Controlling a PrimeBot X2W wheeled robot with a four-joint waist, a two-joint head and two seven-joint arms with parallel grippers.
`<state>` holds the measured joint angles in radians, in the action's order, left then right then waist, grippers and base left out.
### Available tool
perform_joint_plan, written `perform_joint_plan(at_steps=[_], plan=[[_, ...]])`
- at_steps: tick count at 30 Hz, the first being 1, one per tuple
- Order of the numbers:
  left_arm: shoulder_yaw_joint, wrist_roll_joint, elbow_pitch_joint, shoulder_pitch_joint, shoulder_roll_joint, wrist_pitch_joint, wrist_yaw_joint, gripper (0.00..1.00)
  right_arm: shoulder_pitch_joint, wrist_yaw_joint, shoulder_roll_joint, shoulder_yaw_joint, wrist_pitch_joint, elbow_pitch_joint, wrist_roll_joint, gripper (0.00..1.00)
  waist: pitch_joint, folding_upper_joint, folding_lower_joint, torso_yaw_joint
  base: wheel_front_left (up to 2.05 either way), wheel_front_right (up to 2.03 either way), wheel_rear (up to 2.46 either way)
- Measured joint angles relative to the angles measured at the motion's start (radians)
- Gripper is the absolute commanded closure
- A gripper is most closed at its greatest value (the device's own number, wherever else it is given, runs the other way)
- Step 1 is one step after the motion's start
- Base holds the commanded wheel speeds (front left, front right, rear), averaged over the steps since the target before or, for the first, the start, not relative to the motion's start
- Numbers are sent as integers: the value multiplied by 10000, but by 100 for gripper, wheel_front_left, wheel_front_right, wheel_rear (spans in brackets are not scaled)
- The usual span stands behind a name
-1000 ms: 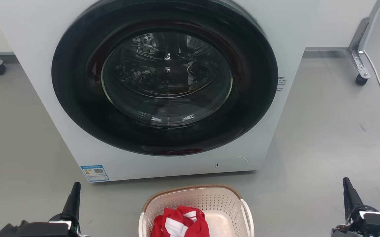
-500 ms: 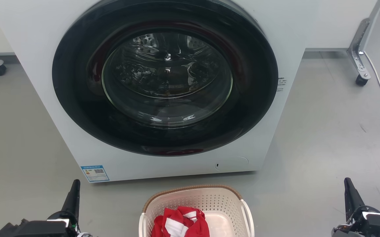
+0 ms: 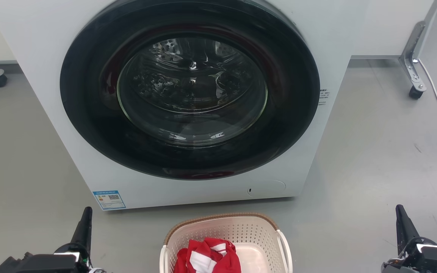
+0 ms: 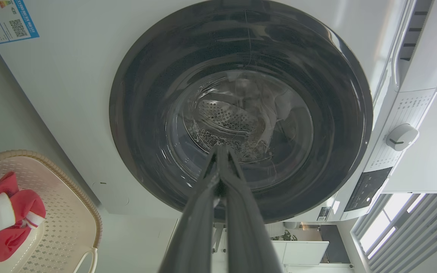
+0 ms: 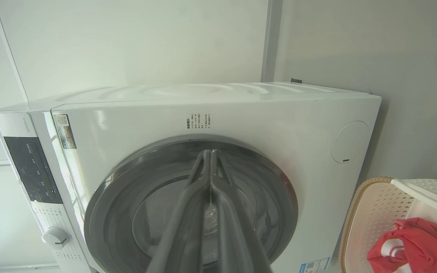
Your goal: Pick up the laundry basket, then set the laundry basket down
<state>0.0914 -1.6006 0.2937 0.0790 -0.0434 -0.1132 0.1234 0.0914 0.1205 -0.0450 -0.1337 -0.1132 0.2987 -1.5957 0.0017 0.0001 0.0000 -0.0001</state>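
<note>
Bright, even, soft light; faint shadow on the grey floor (image 3: 373, 151). White glare streaks across the round dark glass door (image 3: 191, 91). Daylight through a slatted window (image 4: 404, 223). Bent lines at wrist-view edges; long dark fingers (image 4: 199, 231) blurred near the lens.

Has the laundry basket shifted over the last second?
No. The cream-white perforated plastic laundry basket keeps its place in front of the white washing machine, with the same gap to the machine's blue label.
</note>
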Motion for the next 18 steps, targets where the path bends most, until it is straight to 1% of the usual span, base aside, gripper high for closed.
perform_joint_plan(at_steps=[18], plan=[[0, 0, 10, 0, 0, 0, 0, 100, 1, 0, 0, 0, 0, 0, -2, 100, 0, 0, 0, 0, 0, 0, 0]])
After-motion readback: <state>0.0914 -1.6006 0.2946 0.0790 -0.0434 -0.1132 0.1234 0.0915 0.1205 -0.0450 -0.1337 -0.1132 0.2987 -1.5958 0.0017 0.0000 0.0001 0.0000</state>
